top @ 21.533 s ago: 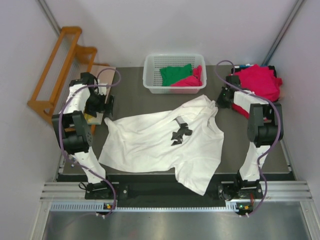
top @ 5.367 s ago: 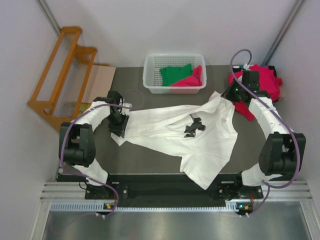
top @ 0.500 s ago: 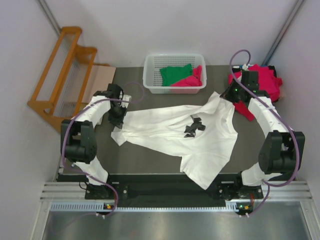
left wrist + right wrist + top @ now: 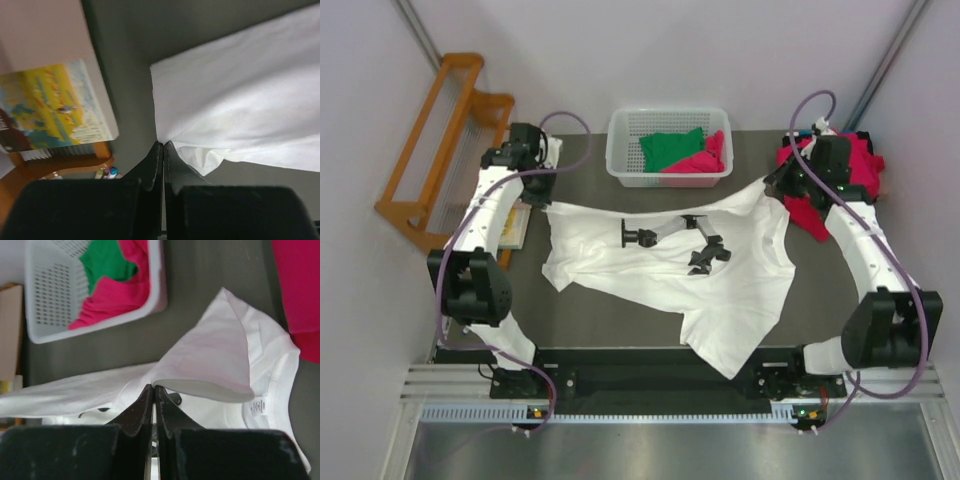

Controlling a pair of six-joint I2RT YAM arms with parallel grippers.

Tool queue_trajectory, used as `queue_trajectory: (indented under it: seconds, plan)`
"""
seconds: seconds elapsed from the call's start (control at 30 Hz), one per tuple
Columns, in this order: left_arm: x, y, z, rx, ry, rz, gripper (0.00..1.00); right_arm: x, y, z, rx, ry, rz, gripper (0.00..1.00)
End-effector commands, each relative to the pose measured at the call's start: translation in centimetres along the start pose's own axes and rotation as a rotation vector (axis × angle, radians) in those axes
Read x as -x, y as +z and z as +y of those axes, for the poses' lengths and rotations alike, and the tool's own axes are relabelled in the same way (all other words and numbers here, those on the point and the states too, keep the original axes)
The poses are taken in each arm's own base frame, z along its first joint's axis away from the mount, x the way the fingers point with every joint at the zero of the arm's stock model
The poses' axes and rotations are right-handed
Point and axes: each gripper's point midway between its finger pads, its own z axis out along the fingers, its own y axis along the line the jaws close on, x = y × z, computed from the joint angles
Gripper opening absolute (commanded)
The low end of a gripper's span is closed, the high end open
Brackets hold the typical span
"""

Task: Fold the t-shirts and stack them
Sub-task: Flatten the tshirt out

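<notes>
The white t-shirt (image 4: 720,290) lay spread across the middle of the desk (image 4: 620,320), its far edge drawn nearly taut between the two arms. Its near sleeve drooped over the desk's front edge. The black print (image 4: 705,250) on the chest showed a robot arm.

The left gripper (image 4: 542,200) was closed on the shirt's far left corner. In the left wrist view the fingers (image 4: 172,165) met at the cloth (image 4: 240,100), and the pinched edge was hidden between them. The right gripper (image 4: 770,185) was closed on a raised fold near the collar. In the right wrist view the fold (image 4: 215,360) tented up from the fingertips (image 4: 165,410), and the shirt's label showed below it.

Beyond the shirt's far edge stood the basket (image 4: 620,150), holding a green t-shirt (image 4: 670,148) and a crimson t-shirt (image 4: 705,158), both partly covered by the lattice wall. A crimson pile (image 4: 850,165) sat at the far right corner, partly behind the right arm; how many shirts it held could not be told.

Bare desk showed along the left side and the near left. A picture card (image 4: 515,225) lay at the left edge, half under the left arm, and a wooden rack (image 4: 440,130) stood on the desk beside it.
</notes>
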Motion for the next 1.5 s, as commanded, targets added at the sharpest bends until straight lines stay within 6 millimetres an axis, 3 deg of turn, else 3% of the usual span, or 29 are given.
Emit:
queue_trajectory:
  seconds: [0.0,0.07,0.1,0.17,0.23,0.3,0.33,0.4,0.43,0.5,0.63,0.67,0.7,0.73,0.8,0.83,0.93,1.0,1.03,1.07,1.13,1.17,1.23,1.27,1.3,1.33,1.37,1.43,1.47]
  plan:
    - [5.0,-8.5,3.7,0.107,-0.033,-0.236,0.00,6.7,-8.4,6.4,0.208,-0.095,-0.299,0.00]
    - [6.7,-12.5,5.2,0.171,-0.053,-0.343,0.00,7.1,-10.5,7.6,0.252,-0.120,-0.344,0.00]
    - [7.2,-14.0,5.6,0.191,-0.058,-0.382,0.00,7.6,-12.9,8.5,0.283,-0.140,-0.393,0.00]
    - [7.7,-17.8,6.4,0.238,-0.071,-0.477,0.00,7.9,-15.4,9.4,0.314,-0.165,-0.446,0.00]
    - [8.0,-20.5,6.8,0.275,-0.078,-0.561,0.00,8.2,-19.3,10.4,0.345,-0.199,-0.521,0.00]
    - [7.3,-24.0,6.8,0.303,-0.076,-0.656,0.00,8.2,-23.7,11.4,0.375,-0.234,-0.600,0.00]
    - [6.8,-26.9,6.7,0.324,-0.067,-0.740,0.00,8.2,-25.1,11.7,0.384,-0.246,-0.626,0.00]
    - [6.1,-28.6,6.2,0.320,-0.040,-0.797,0.00,8.0,-29.3,12.2,0.389,-0.268,-0.701,0.00]
    - [5.1,-31.0,5.9,0.335,-0.018,-0.857,0.00,7.8,-30.5,12.2,0.384,-0.273,-0.720,0.00]
    - [4.2,-33.1,5.2,0.331,0.009,-0.910,0.00,7.7,-34.8,12.4,0.384,-0.280,-0.813,0.00]
    - [1.6,-37.3,4.2,0.339,0.058,-0.978,0.00,6.4,-40.6,12.4,0.403,-0.272,-0.909,0.00]
    - [0.9,-37.6,4.0,0.335,0.060,-0.965,0.00,6.3,-42.9,12.6,0.415,-0.275,-0.950,0.00]
    - [0.5,-39.6,3.7,0.338,0.063,-1.010,0.00,6.1,-44.5,12.7,0.425,-0.279,-0.978,0.00]
    - [0.1,-40.8,3.3,0.328,0.063,-1.040,0.00,6.1,-47.4,13.0,0.447,-0.286,-1.031,0.00]
    - [-0.9,-43.8,2.6,0.322,0.063,-1.112,0.00,6.0,-49.4,12.7,0.436,-0.288,-1.057,0.00]
    - [-1.1,-44.5,2.4,0.312,0.055,-1.129,0.00,6.0,-51.5,12.9,0.454,-0.287,-1.097,0.00]
    - [-1.5,-45.6,2.2,0.306,0.044,-1.148,0.00,6.6,-52.6,12.7,0.437,-0.286,-1.121,0.00]
    - [-1.4,-44.6,2.2,0.297,0.040,-1.122,0.00,7.7,-51.2,12.0,0.383,-0.264,-1.109,0.00]
    - [-1.2,-43.9,1.8,0.269,0.054,-1.115,0.00,8.1,-49.3,11.7,0.356,-0.254,-1.071,0.00]
    - [-0.7,-41.1,1.9,0.251,0.053,-1.049,0.00,8.6,-47.7,11.2,0.315,-0.240,-1.049,0.00]
    - [0.1,-38.2,2.3,0.254,0.055,-1.002,0.00,9.4,-41.5,10.7,0.235,-0.234,-0.927,0.00]
    - [0.3,-33.9,2.5,0.234,0.056,-0.907,0.00,9.7,-39.2,10.2,0.191,-0.215,-0.889,0.00]
    - [1.4,-30.2,3.6,0.263,0.052,-0.839,0.00,9.7,-31.9,9.6,0.111,-0.219,-0.748,0.00]
    - [1.6,-27.7,3.7,0.256,0.054,-0.784,0.00,9.7,-29.6,9.4,0.091,-0.212,-0.709,0.00]
    - [1.6,-24.5,3.8,0.239,0.057,-0.716,0.00,9.8,-25.9,9.1,0.058,-0.213,-0.644,0.00]
    - [2.2,-21.4,3.9,0.221,0.061,-0.651,0.00,9.7,-23.3,8.4,0.031,-0.204,-0.607,0.00]
    - [3.2,-19.9,4.1,0.220,0.065,-0.652,0.00,9.6,-21.3,8.4,0.043,-0.191,-0.570,0.00]
    - [3.8,-14.3,4.8,0.212,0.068,-0.542,0.00,9.6,-15.5,6.2,-0.010,-0.157,-0.487,0.00]
    - [4.8,-12.8,5.0,0.215,0.072,-0.535,0.00,9.0,-12.1,5.2,-0.016,-0.122,-0.412,0.00]
